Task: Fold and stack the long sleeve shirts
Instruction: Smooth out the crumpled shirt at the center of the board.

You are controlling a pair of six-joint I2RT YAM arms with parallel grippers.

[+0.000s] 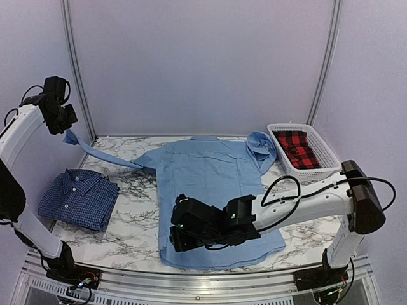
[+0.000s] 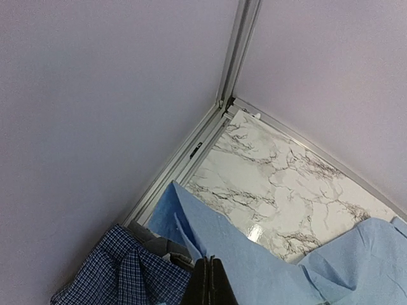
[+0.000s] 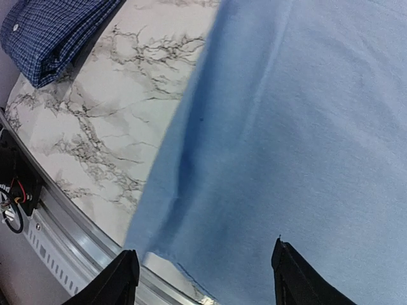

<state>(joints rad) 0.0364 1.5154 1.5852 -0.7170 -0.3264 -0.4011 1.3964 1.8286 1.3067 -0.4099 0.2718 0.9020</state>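
The light blue shirt [image 1: 210, 190] lies spread flat, back up, in the middle of the marble table. My left gripper [image 1: 65, 124] is shut on the cuff of its left sleeve [image 2: 210, 235] and holds it up high at the far left, the sleeve [image 1: 105, 155] stretched taut. My right gripper [image 1: 181, 230] is open and hovers over the shirt's lower left hem [image 3: 191, 190], its fingertips [image 3: 124, 273] wide apart. The dark blue checked shirt [image 1: 79, 198] lies folded at the left; it also shows in the right wrist view [image 3: 54, 32].
A white basket [image 1: 321, 166] with a red and black plaid cloth [image 1: 299, 149] stands at the back right. The shirt's right sleeve [image 1: 261, 146] is folded over near the basket. The table's metal front edge [image 3: 76, 222] runs just below the hem.
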